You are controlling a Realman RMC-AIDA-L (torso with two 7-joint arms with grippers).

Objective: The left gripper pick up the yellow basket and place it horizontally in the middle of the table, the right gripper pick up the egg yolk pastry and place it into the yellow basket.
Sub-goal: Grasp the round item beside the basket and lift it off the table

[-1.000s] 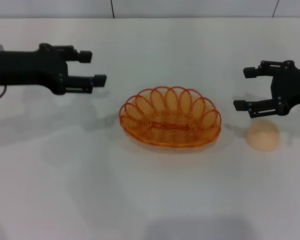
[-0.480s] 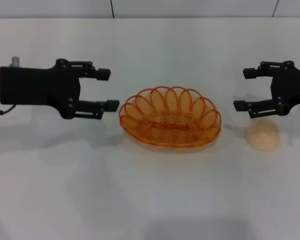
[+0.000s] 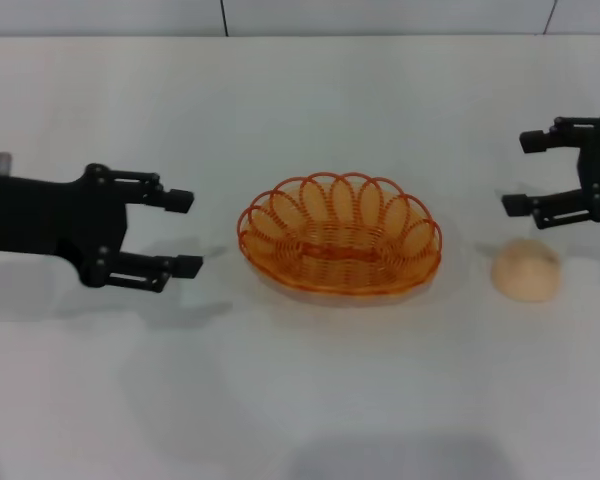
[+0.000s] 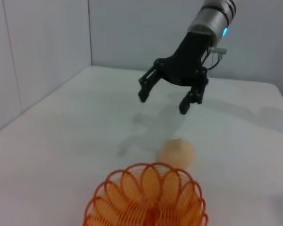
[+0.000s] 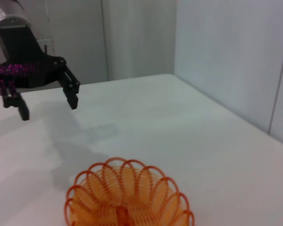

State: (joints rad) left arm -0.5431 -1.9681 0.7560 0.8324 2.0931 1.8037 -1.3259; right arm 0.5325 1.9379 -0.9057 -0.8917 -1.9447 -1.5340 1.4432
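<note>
The white bench (image 3: 310, 400) carries the yellow basket (image 3: 340, 235) upright at its middle. Left of the basket, apart from it, hangs the left claw (image 3: 185, 233), fingers spread wide and empty. The right claw (image 3: 520, 173) hovers spread wide just above the egg yolk pastry (image 3: 526, 270), right of the basket.

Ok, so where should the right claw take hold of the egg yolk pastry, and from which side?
Probably from the right, at a slant, closing across the widest part of the egg yolk pastry. It sits flat side down on the table as a smooth dome, with no handle or edge. The right claw, open, hovers just behind it.
</note>
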